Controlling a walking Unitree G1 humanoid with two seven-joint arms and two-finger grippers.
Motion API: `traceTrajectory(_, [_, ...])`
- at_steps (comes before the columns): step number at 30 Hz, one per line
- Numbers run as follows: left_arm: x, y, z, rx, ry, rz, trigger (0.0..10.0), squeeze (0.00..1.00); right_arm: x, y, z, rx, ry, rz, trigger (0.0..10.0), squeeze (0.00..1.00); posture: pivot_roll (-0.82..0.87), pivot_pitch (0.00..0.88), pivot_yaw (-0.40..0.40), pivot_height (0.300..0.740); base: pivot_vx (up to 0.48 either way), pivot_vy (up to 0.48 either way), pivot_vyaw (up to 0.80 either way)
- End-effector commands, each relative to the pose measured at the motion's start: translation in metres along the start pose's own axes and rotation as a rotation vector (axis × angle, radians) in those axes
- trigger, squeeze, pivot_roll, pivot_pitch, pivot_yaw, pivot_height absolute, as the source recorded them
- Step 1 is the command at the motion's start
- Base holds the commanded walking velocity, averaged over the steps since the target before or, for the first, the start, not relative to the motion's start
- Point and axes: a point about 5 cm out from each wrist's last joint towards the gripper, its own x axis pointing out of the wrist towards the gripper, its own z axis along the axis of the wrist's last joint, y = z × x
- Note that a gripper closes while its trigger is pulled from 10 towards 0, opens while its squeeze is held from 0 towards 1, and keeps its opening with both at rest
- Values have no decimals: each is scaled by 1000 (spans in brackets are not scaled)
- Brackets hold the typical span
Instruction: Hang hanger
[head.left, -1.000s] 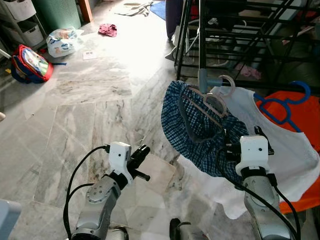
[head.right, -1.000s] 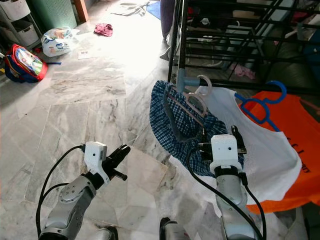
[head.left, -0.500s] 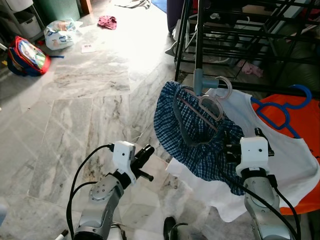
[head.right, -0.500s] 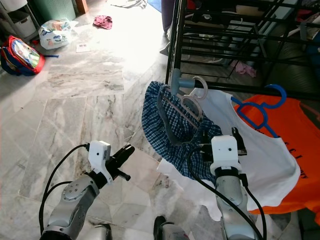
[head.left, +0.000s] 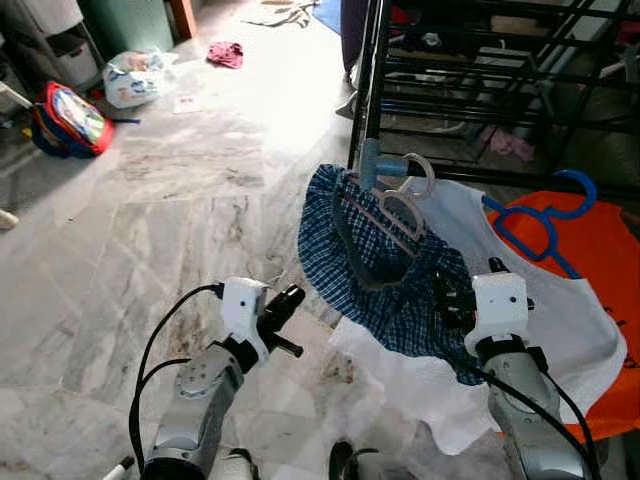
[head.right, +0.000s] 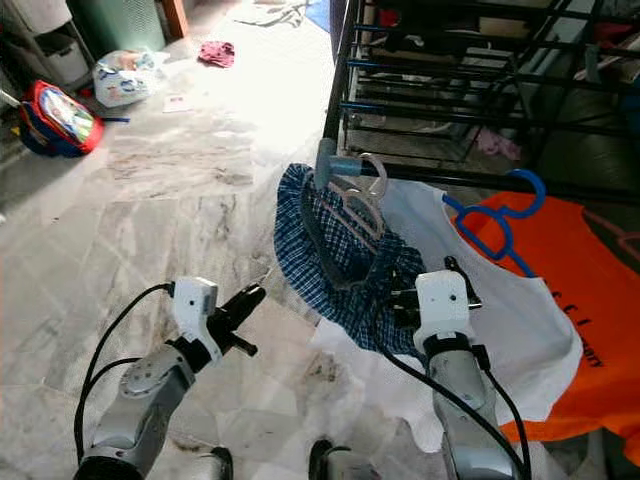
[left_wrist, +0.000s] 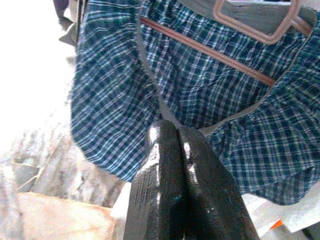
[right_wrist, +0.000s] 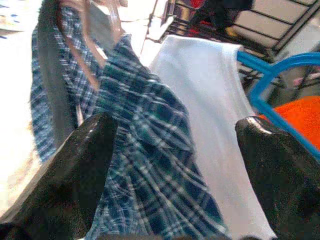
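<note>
Hanger (head.left: 405, 205), pale pink plastic, sits centre-right of the head frames, its hook looped at the low rail of the black drying rack (head.left: 470, 70), by a grey joint on the post. A blue checked garment (head.left: 385, 280) droops off it in a soft bag. White shirt (head.left: 540, 330) and orange shirt on a blue hanger (head.left: 545, 215) lie beside it, lower right. My right gripper (right_wrist: 175, 165) is close by the right side of the checked cloth, fingers spread wide, holding nothing. Left gripper (head.left: 285, 305) hovers over marble floor (head.left: 150, 220) at lower left, fingers pressed together, empty, pointing at the cloth. I judge the hanger light and stiff but thin, likely to flex or twist; the plastic looks slick. The fabric is limp and will swing, shifting the load. I would take hold at the neck just below the hook, or the shoulder bar, not the cloth. Red backpack (head.left: 65, 120) upper left, well clear.
</note>
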Motion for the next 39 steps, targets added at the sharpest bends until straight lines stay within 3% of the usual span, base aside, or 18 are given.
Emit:
traceTrajectory(1, [-3, 6, -2, 5, 25, 6, 10000, 0, 0, -10, -5, 18, 29, -8, 10000, 0, 3, 247, -19, 740, 0, 0, 0])
traceTrajectory(12, [-3, 10, 4, 51, 25, -26, 10000, 0, 7, -17, -6, 28, 81, 94, 10000, 0, 8, 258, -6, 740, 0, 0, 0])
traceTrajectory(23, [-12, 17, 6, 119, 87, -117, 10000, 0, 40, -35, 3, 7, 135, 259, 10000, 0, 31, 276, 23, 740, 0, 0, 0])
traceTrajectory(24, [-12, 17, 6, 120, 87, -117, 10000, 0, 41, -35, 4, 9, 139, 269, 6275, 0, 34, 274, 25, 740, 0, 0, 0])
traceTrajectory(25, [-11, 16, 6, 120, 89, -123, 10000, 0, 47, -36, 5, 9, 148, 304, 0, 0, 39, 272, 24, 740, 0, 0, 0])
traceTrajectory(30, [-10, 12, 5, 128, 96, -149, 10000, 0, 57, -38, 11, 6, 177, 408, 0, 0, 45, 267, 20, 740, 0, 0, 0])
traceTrajectory(39, [-10, 12, 4, 125, 99, -149, 10000, 0, 57, -44, 10, -6, 202, 487, 0, 0, 45, 261, 12, 740, 0, 0, 0])
